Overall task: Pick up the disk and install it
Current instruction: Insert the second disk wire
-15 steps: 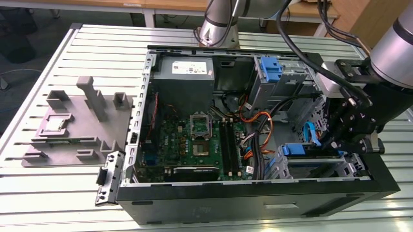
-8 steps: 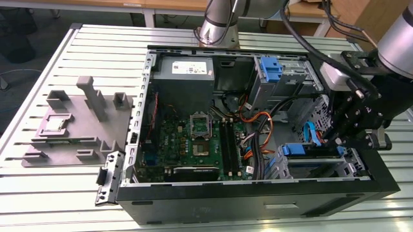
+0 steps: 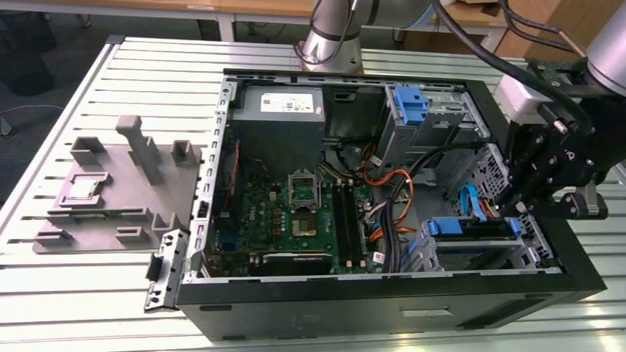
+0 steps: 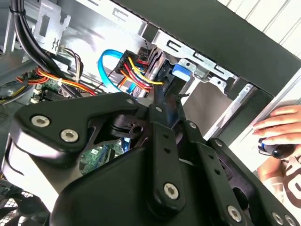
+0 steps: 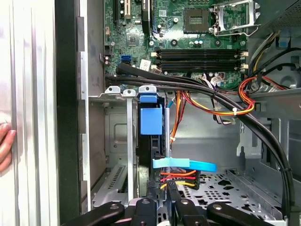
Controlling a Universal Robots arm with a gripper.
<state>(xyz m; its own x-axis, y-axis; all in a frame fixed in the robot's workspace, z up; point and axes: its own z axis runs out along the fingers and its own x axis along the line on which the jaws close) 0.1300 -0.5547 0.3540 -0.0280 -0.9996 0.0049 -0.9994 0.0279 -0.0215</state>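
Disk point(image 5: 151, 123) sits in its bay, just beyond the jaws.

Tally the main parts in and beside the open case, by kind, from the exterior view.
Disk: 1
Blue bracket: 1
Power supply: 1
Motherboard: 1
Grey fixture: 1
Total: 5
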